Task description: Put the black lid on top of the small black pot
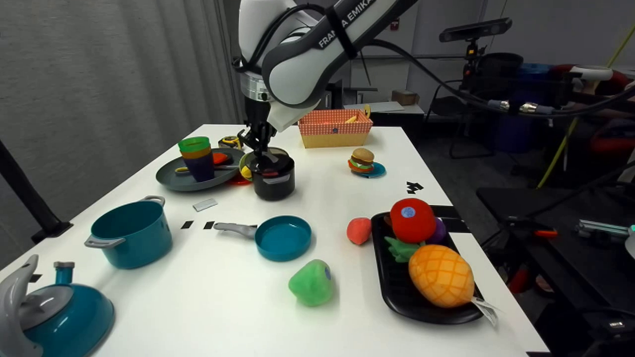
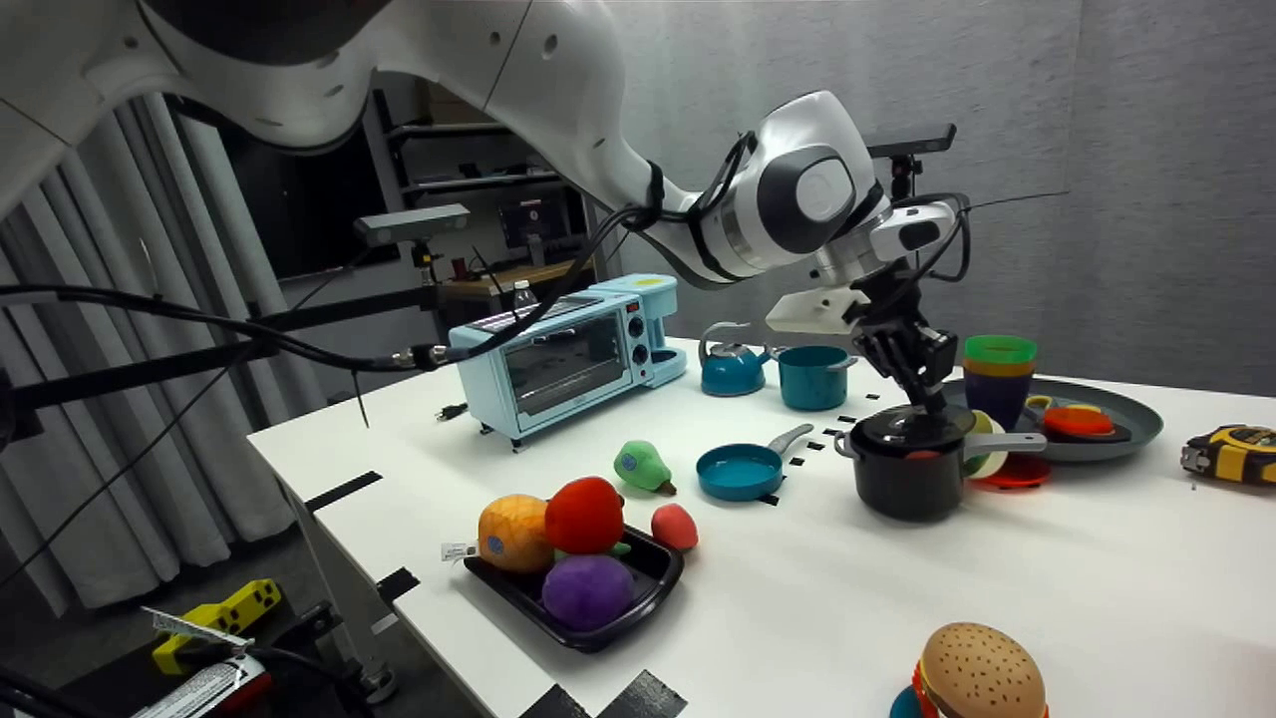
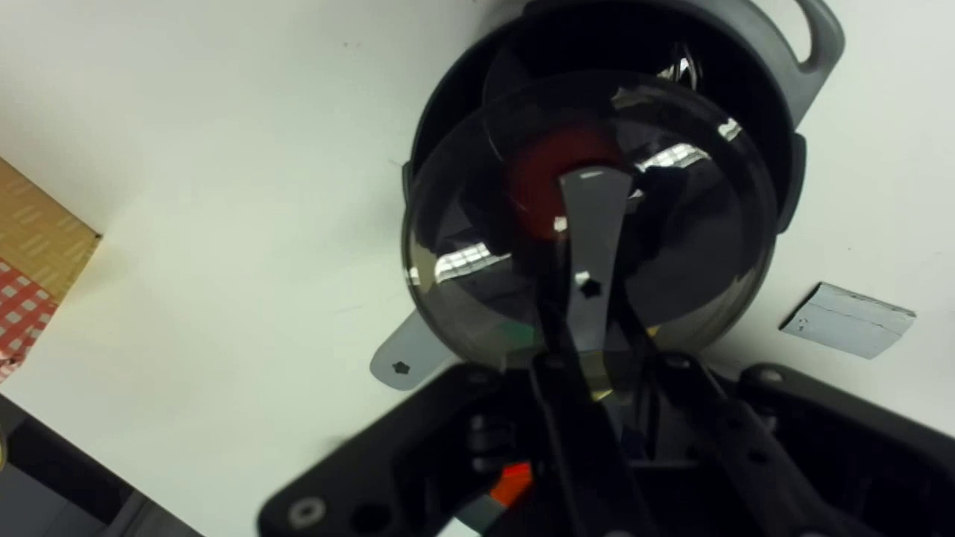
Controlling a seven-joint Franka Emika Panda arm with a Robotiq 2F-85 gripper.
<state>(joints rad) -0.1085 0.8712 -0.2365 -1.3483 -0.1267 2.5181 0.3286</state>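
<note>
The black lid is dark, see-through and round with a grey handle; it shows in both exterior views [image 1: 284, 159] [image 2: 897, 427] and the wrist view [image 3: 694, 246]. My gripper [image 1: 264, 148] [image 2: 929, 397] [image 3: 588, 291] has its fingers on both sides of the grey handle and is shut on it. The small black pot [image 1: 274, 188] [image 2: 905, 489] [image 3: 574, 33] stands upright under the lid. The lid is at the pot's rim; I cannot tell if they touch. In the wrist view, the lid sits off-centre, with part of the dark pot opening uncovered.
A grey plate [image 1: 181, 184] with stacked cups [image 1: 201, 166] stands beside the pot. A teal pot [image 1: 134, 238], a frying pan [image 1: 283, 238], a black tray [image 1: 387, 292] with toy produce, a burger [image 1: 362, 158] and a basket [image 1: 335, 139] are also on the table.
</note>
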